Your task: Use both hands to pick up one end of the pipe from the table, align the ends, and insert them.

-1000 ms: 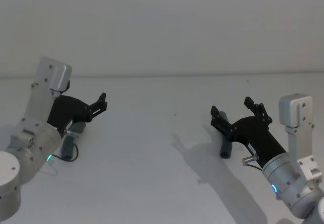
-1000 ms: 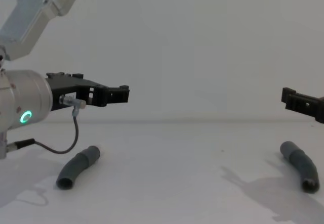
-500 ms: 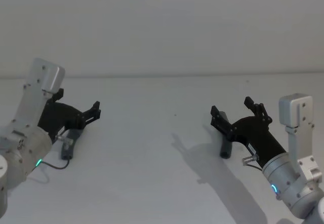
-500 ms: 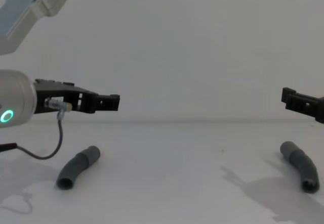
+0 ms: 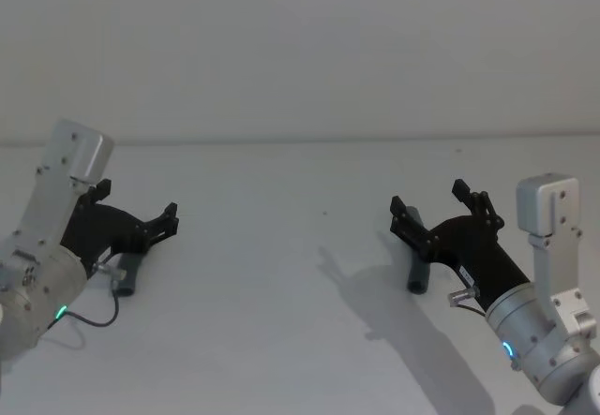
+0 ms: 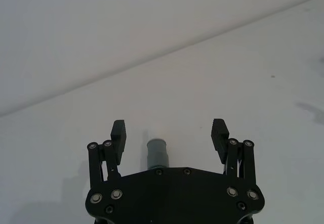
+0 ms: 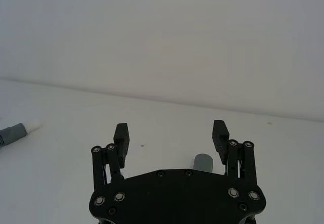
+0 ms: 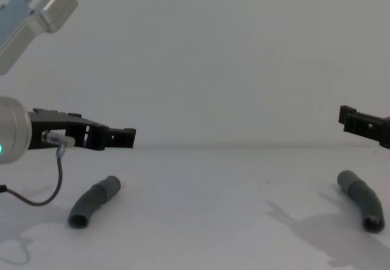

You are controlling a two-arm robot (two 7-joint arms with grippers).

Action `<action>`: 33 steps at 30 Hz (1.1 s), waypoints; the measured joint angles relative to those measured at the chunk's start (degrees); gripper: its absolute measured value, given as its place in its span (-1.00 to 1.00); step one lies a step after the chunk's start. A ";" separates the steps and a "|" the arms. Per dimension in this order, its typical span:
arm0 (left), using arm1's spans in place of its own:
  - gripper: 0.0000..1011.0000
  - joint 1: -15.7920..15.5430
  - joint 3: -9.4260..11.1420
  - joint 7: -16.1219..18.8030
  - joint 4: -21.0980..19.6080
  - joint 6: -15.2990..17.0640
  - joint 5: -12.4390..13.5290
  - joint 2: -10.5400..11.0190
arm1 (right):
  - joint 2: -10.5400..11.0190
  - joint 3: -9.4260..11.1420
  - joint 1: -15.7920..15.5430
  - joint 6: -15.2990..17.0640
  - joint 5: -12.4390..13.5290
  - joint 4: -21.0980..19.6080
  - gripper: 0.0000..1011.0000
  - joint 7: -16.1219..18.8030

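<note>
The left hose piece lies on the table at 9 o'clock, below the wide-open, empty left gripper. The right hose piece lies at 3 o'clock, below the equally open, empty right gripper. In each wrist view, a grey cuff shows between the spread fingers, untouched. In the chest view, both grippers hover above the pieces.

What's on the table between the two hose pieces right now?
Nothing but bare white table and a tiny dark speck; the chest view shows the left hose piece and right hose piece lying far apart.

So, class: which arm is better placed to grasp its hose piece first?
Probably left. The open left gripper has the left hose piece near centre between its fingers. The right gripper is open too, but the right hose piece sits off-centre, close to one finger.
</note>
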 joint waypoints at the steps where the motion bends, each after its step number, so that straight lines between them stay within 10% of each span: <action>1: 0.98 0.00 0.00 -0.10 0.05 0.09 0.01 0.03 | 0.00 0.00 0.00 0.00 0.00 0.00 0.98 0.00; 33: 0.98 1.67 -3.62 -0.26 0.33 4.39 -1.43 -1.65 | 0.00 0.00 0.00 0.00 0.00 0.00 0.98 0.00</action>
